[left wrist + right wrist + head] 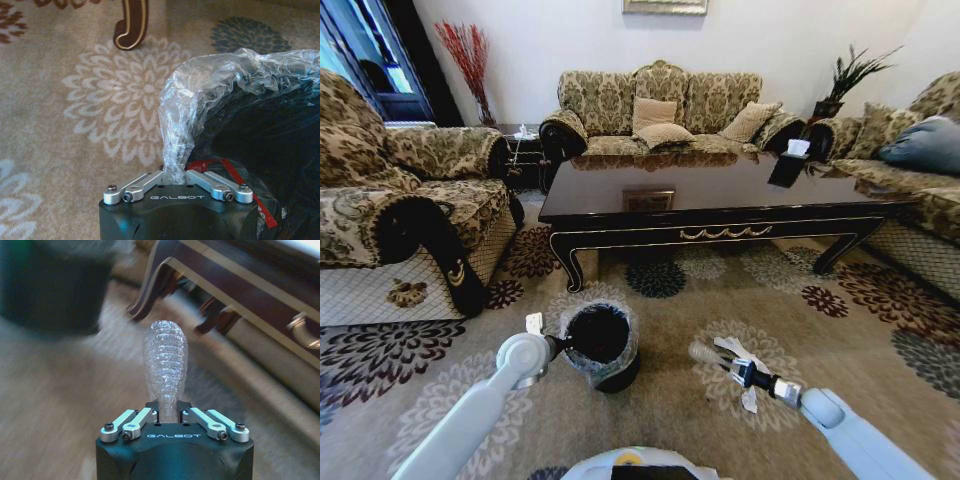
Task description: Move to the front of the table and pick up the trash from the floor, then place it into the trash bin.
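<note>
The trash bin (pixel 602 345), black with a translucent bag over its rim, stands on the carpet in front of the dark table (pixel 720 195). My left gripper (pixel 558 347) is shut on the bag-lined rim (pixel 175 150) at the bin's left side. To the right of the bin, my right gripper (pixel 732 370) is shut on the neck end of a clear ribbed plastic bottle (pixel 165 360), held well above the floor; the bottle (pixel 705 352) points toward the bin. White paper scraps (pixel 749 400) lie on the carpet under the right gripper. The bin (pixel 55 285) shows blurred ahead of the bottle.
A patterned armchair (pixel 410 210) flanks the left and a sofa (pixel 920 170) the right, with another sofa (pixel 660 115) behind the table. A tissue box (pixel 790 160) sits on the tabletop. The table's curved leg (pixel 131 25) stands close beyond the bin. Open carpet lies around both arms.
</note>
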Robot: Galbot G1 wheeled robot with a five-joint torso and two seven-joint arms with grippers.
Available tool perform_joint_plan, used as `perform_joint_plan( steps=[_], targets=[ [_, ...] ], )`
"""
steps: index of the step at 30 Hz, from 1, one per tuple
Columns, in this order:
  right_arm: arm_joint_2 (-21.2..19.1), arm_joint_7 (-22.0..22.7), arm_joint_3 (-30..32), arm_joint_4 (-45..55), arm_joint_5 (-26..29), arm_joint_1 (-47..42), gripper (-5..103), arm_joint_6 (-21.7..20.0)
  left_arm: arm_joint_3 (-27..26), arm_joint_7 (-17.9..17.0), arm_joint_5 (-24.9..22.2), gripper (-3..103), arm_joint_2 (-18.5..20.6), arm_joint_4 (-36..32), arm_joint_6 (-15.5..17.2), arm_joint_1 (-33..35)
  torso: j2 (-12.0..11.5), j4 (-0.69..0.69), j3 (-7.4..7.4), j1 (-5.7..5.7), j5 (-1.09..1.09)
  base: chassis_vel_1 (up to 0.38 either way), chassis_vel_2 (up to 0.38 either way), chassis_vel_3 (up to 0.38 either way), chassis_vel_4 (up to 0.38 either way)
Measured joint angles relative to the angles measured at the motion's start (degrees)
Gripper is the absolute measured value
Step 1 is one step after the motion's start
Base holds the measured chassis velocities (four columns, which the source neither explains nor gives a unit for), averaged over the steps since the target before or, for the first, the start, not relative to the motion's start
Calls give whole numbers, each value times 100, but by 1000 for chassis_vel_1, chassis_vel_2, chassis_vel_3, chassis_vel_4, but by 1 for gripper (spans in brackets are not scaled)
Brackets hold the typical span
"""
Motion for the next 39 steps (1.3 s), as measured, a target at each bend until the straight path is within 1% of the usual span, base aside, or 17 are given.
perform_joint_plan(
  steps=[5,7,11,12,15,17,19,21,22,24,26,27,28,30,32,35,39],
  targets=[
    [46,232,163,1050,790,-180,17,-423,64,-56,-51,0,108,-158,0,-6,0,5,0,0,0,0,0,0,0],
    [61,271,219,1291,909,-254,17,-485,107,-74,-59,0,120,-171,0,-23,0,5,0,0,-1,0,0,0,0],
    [150,452,537,2457,1290,-727,17,-716,497,-112,-81,0,99,-121,0,-267,0,4,0,0,-1,0,0,0,0],
    [150,452,537,2457,1290,-727,17,-716,497,-112,-81,0,99,-121,0,-267,0,4,0,0,-1,0,0,0,0],
    [221,504,734,2978,1278,-973,17,-745,867,-133,-33,0,-38,-22,0,-580,0,2,0,0,-1,0,0,0,0],
    [249,538,767,3158,1291,-1055,17,-772,999,-146,-23,0,-118,-3,0,-690,0,2,0,0,0,0,0,0,0],
    [322,620,783,3548,1352,-1209,17,-878,1289,-146,-37,0,-228,39,-2,-911,0,1,0,0,-1,0,0,0,0],
    [405,717,733,3999,1406,-1336,17,-1008,1607,-159,-36,0,-300,127,-2,-1123,0,2,0,0,0,0,0,0,0],
    [405,717,733,3999,1406,-1336,17,-1008,1607,-159,-36,0,-300,127,-2,-1123,0,2,0,0,0,0,0,0,0],
    [505,825,618,4421,1411,-1439,17,-1120,1973,-205,-40,0,-381,240,-1,-1372,0,3,0,0,-1,0,0,0,0],
    [572,885,559,4638,1286,-1502,17,-1148,2239,-250,-48,0,-453,288,-1,-1563,0,4,0,0,0,0,0,0,0],
    [572,885,559,4638,1286,-1502,17,-1148,2239,-250,-48,0,-453,288,-1,-1563,0,4,0,0,0,0,0,0,0],
    [621,908,527,4757,1192,-1558,17,-1155,2471,-318,-110,0,-534,297,-1,-1739,0,3,0,0,-1,0,0,0,0],
    [679,934,449,4876,1154,-1659,17,-1187,2726,-400,-173,0,-647,305,-1,-1948,0,3,0,0,1,0,0,0,0],
    [690,935,434,4887,1152,-1676,17,-1193,2768,-409,-184,0,-672,309,-1,-1985,0,3,0,0,0,0,0,0,0],
    [788,932,360,4938,1042,-1848,17,-1207,2984,-471,-239,0,-837,335,-2,-2192,0,2,0,0,0,0,0,0,0],
    [896,895,345,4840,733,-2010,17,-1163,3069,-486,-277,0,-868,277,-1,-2209,0,2,0,0,1,0,0,0,0]
  ],
)
